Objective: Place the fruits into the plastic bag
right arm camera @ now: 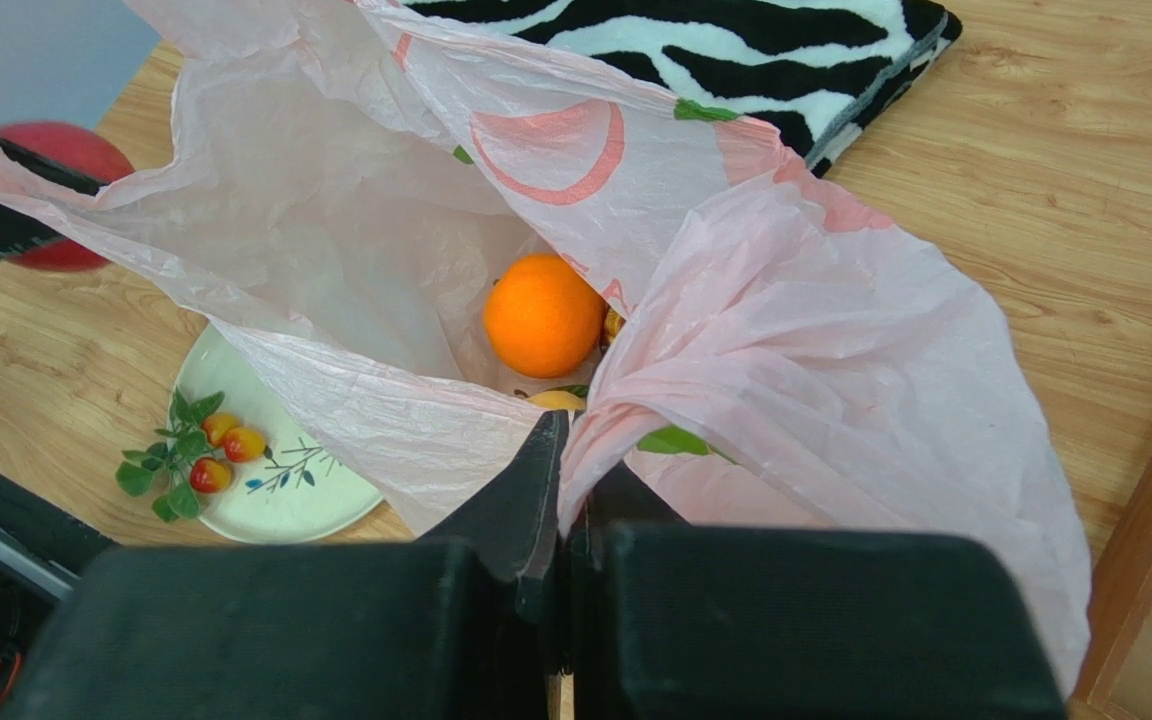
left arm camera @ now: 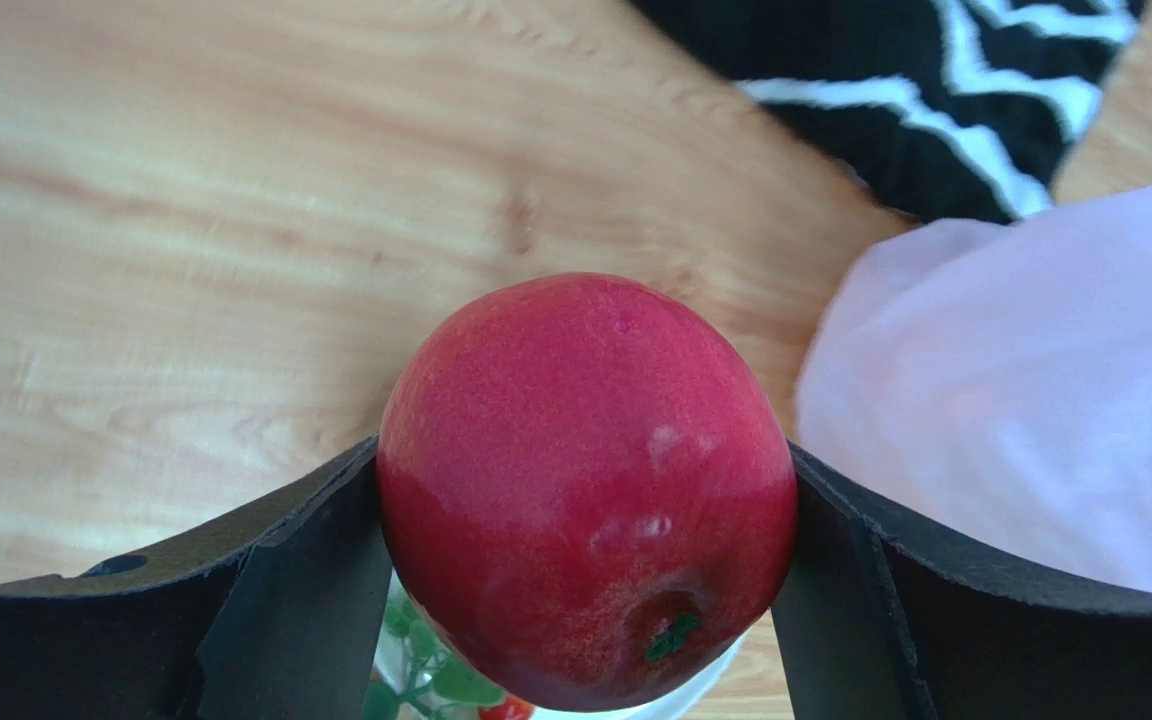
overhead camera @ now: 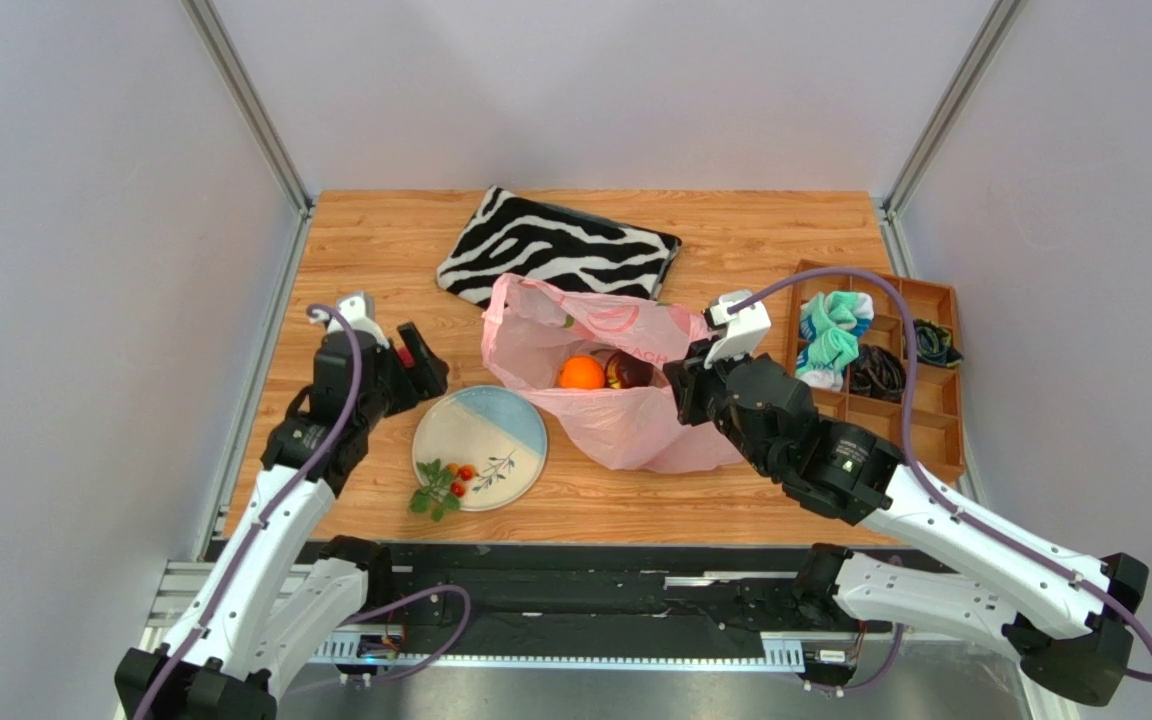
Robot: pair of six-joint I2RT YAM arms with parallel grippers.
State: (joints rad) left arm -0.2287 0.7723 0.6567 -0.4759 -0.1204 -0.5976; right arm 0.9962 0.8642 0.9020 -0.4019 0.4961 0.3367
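My left gripper (overhead camera: 414, 360) is shut on a red apple (left arm camera: 585, 480) and holds it above the table, left of the pink plastic bag (overhead camera: 630, 431). The apple also shows in the right wrist view (right arm camera: 68, 150). My right gripper (right arm camera: 567, 488) is shut on the bag's right rim (right arm camera: 642, 405) and holds the mouth open. Inside the bag lie an orange (right arm camera: 543, 314), a dark maroon fruit (overhead camera: 629, 369) and a partly hidden yellow-orange one (right arm camera: 555, 399). A leafy berry sprig (overhead camera: 443, 486) lies at the plate's near left edge.
A round blue-and-cream plate (overhead camera: 504, 417) sits between my left arm and the bag. A zebra-striped pouch (overhead camera: 555, 248) lies behind the bag. A wooden compartment tray (overhead camera: 938, 438) with rolled cloths (overhead camera: 833, 333) stands at the right.
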